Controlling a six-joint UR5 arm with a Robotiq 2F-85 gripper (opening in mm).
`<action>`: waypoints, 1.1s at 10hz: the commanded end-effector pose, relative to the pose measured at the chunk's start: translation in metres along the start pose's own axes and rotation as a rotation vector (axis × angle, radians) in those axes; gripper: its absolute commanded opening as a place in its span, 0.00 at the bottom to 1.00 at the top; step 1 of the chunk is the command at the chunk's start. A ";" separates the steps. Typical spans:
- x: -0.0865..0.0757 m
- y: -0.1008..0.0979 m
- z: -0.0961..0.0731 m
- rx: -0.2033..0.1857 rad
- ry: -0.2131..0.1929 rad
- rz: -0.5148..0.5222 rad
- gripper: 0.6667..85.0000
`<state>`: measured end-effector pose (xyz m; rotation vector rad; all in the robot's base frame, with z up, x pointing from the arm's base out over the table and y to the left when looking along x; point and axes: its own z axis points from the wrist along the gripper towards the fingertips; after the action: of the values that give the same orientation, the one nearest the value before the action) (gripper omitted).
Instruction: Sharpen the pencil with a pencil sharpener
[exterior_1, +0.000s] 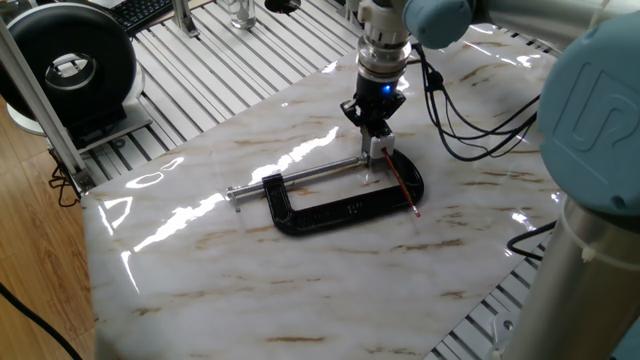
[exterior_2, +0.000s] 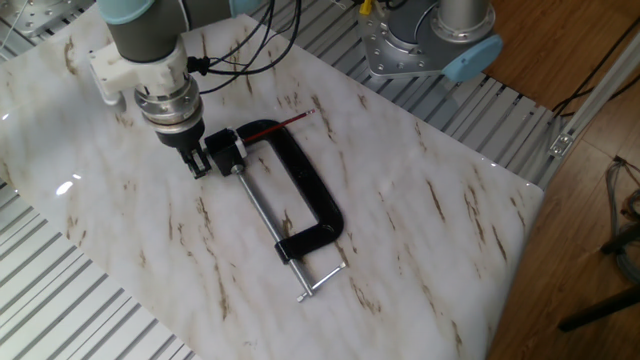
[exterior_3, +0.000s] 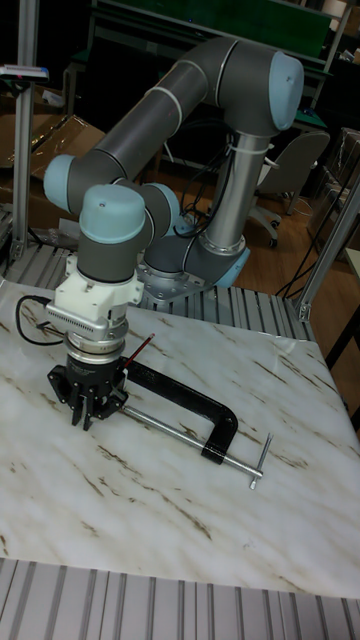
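Marble tabletop wide and bare toward near edge, room to pull away. C-clamp unanchored, likely to slide if pushed. Gripper low beside pencil sharpener; jaws' state unclear. Red pencil across clamp frame, held in the sharpener's hole.

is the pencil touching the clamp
Not touching. In the other fixed view the pencil reaches across the top bend of the clamp, its red shaft sticking out over the black frame, one end in the sharpener.
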<state>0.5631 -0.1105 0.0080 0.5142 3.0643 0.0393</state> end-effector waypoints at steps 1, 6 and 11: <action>-0.005 0.003 -0.002 -0.018 -0.016 -0.064 0.49; -0.018 -0.008 -0.045 0.013 -0.001 -0.108 0.57; -0.008 0.001 -0.111 0.049 0.014 -0.099 0.47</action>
<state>0.5717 -0.1274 0.0879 0.3427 3.1046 -0.0462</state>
